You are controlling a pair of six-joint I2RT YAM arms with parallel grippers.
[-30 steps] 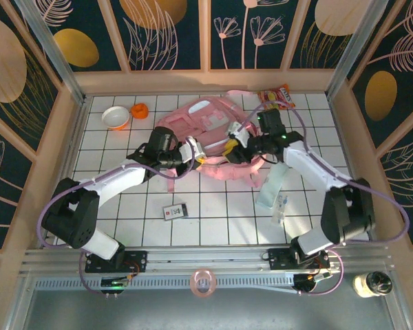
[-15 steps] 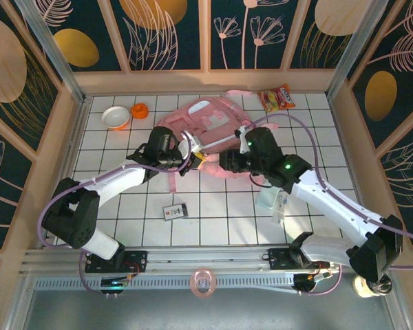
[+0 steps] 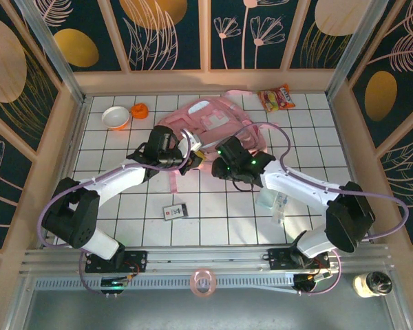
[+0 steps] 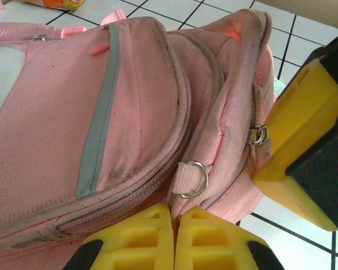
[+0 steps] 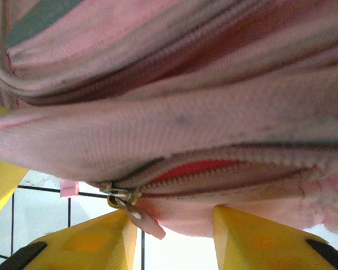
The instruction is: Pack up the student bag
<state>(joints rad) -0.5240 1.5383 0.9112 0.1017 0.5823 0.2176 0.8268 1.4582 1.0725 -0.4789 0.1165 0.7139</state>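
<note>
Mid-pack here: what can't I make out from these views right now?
- Inside of the student bag: right wrist view, zip barely parted, a red sliver shows.
- Whether the left gripper pinches fabric: left wrist view, its shut fingers cover the spot.
- Whether the right gripper grips the bag: right wrist view, fabric bulges between its fingers, contact unclear.
- Print on the small card: top view, too small.

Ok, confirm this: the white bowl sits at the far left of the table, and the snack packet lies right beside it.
No. The white bowl does sit at the far left of the table, but the snack packet lies at the far right, with the student bag between them. The top external view shows it.
</note>
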